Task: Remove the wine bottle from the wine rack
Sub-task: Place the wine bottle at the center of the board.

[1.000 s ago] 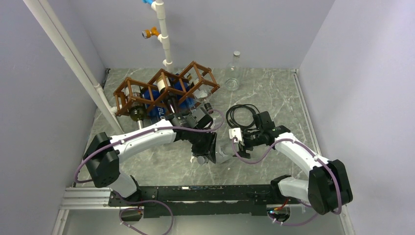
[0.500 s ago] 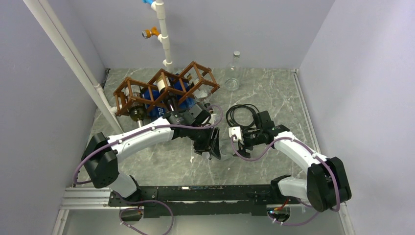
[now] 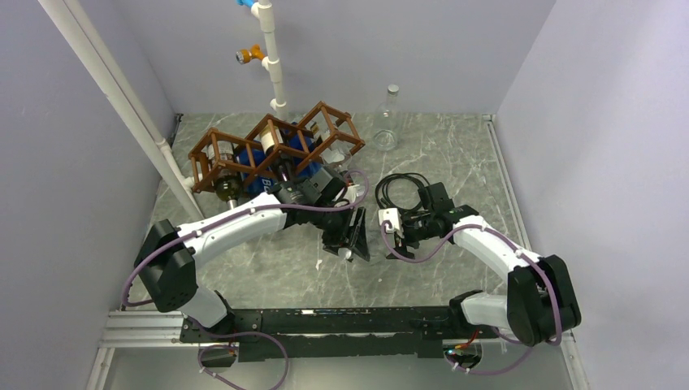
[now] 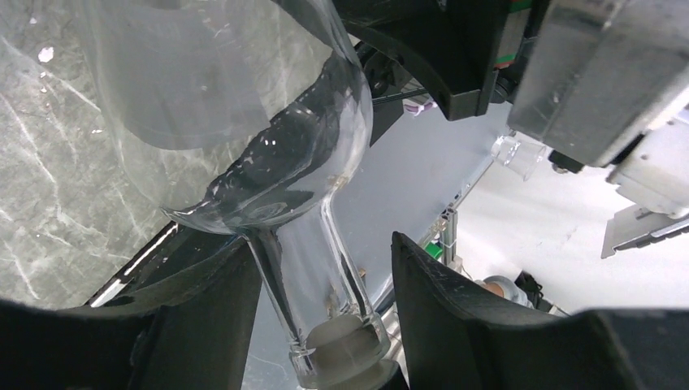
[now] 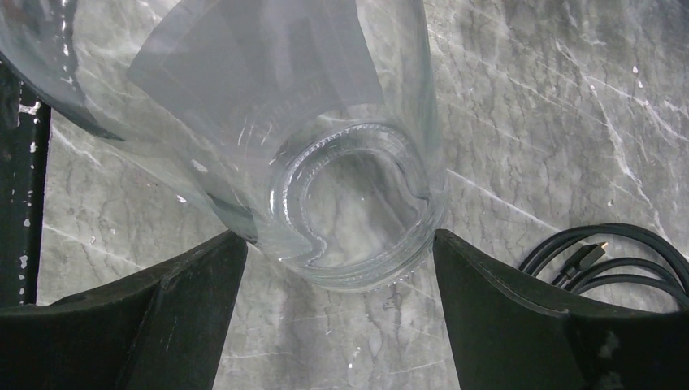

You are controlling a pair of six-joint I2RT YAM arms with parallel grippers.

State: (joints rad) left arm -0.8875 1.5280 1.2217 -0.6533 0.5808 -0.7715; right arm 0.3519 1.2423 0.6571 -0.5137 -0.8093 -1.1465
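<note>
1. Left wrist view: My left gripper (image 4: 325, 244) straddled the neck of the wine bottle (image 4: 268, 162). The bottle was clear glass, with its mouth toward my palm and its shoulder widening away from me. One finger (image 4: 195, 309) lay against the neck. A sliver of background showed between the neck and the other finger, so I could not tell whether I was clamped on it or merely around it. The marble table (image 4: 41, 203) showed beside the glass.

2. Right wrist view: My right gripper (image 5: 340, 237) was spread wide around the bottle's base end, whose round bottom faced away from my camera. Both fingertips (image 5: 231, 252) met the glass, one on each side, so I was gripping it there. The table's veining showed through the bottom. A black cable (image 5: 601, 252) lay coiled on the table at the lower right.

3. Top view: My two grippers faced each other near the middle of the table, close together. The bottle lay in the gap between them, its clear glass barely visible. The wine rack (image 3: 268, 120) stood toward the back left, behind my left arm and apart from both grippers. The bottle was out of the rack, on its near side. A blue item (image 3: 252, 162) lay in the rack's cells. A second clear bottle (image 3: 387, 122) stood upright by the back wall, just right of the rack. A white pipe (image 3: 272, 57) rose up the wall behind the rack.
</note>
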